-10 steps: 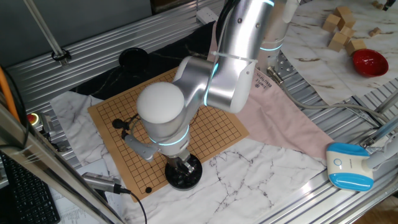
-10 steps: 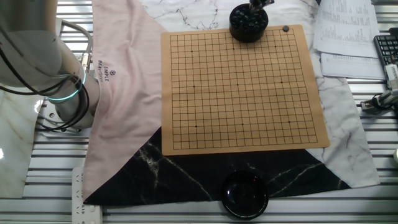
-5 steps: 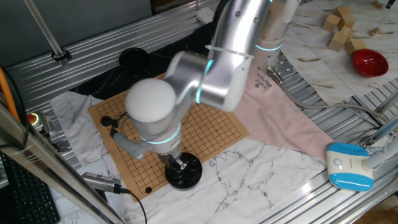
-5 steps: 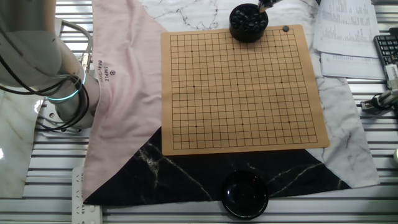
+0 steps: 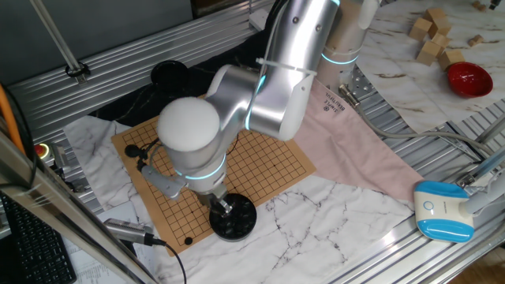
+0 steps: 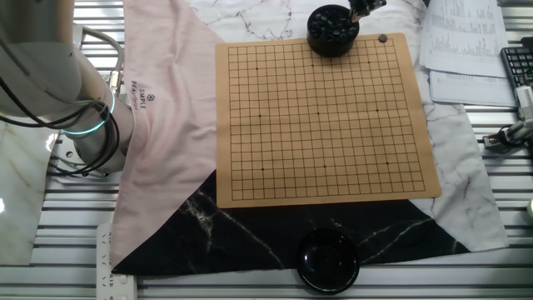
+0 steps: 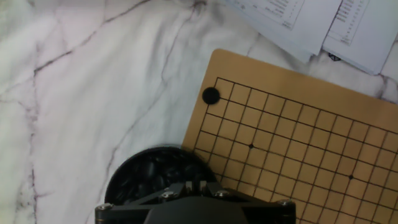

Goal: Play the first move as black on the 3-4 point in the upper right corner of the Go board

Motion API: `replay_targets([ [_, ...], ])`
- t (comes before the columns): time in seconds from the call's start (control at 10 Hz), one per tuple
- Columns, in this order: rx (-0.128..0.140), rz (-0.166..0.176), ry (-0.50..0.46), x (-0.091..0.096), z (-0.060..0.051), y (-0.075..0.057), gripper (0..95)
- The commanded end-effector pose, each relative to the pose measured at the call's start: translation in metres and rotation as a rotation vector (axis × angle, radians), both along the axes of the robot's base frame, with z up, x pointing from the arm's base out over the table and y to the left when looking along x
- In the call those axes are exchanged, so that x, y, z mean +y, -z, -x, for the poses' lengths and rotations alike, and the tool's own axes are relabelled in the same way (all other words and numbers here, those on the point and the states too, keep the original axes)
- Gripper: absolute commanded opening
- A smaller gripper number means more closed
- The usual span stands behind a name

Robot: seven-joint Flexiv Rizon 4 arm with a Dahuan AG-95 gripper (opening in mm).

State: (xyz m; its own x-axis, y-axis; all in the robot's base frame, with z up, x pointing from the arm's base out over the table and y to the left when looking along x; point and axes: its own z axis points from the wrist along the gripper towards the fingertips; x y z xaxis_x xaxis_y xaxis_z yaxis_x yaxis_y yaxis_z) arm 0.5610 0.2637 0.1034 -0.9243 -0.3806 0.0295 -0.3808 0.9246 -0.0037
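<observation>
Hand view: hand (image 7: 198, 186) housing is filling the bottom edge, fingertips visible, close together. Just under it a round black bowl of black stones (image 7: 155, 177) is sitting on the marble cloth (image 7: 93, 74), its rim overlapping the board's edge. The board (image 7: 298, 149) is lying flat, tan with a black grid, square so no long axis; its corner is pointing up-left in this view. One black stone (image 7: 211, 95) is sitting on the outermost grid line there, one point from the corner. Printed paper sheets (image 7: 311, 18) are lying past the board's far edge, text too blurred to read.

The other fixed view: an empty black bowl (image 6: 328, 259) is sitting near the desk's near edge on black marble cloth. The board (image 6: 325, 117) is lying beyond it mid-desk, edges parallel to the desk edges. The stone bowl (image 6: 333, 31) is at the board's far edge, the hand (image 6: 363, 7) hanging just above it. Pink cloth (image 6: 166, 100) at left is reading "SIMPLE" plus a smaller line I cannot read.

One fixed view: the silver arm (image 5: 237, 110) is bending over the board.
</observation>
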Motion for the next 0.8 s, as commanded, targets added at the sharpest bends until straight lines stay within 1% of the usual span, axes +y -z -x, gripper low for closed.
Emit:
replay_targets([
  [0.1,0.013,0.003,0.011,0.0020,-0.0025,0.0015,0.0],
  [0.3,0.013,0.005,0.019,0.0015,-0.0008,0.0023,0.0],
  [0.5,0.014,0.004,0.064,0.0015,-0.0008,0.0023,0.0],
  [0.7,0.029,0.020,0.183,0.0015,-0.0008,0.0023,0.0],
  [0.8,0.031,0.025,0.209,0.0015,-0.0008,0.0023,0.0],
])
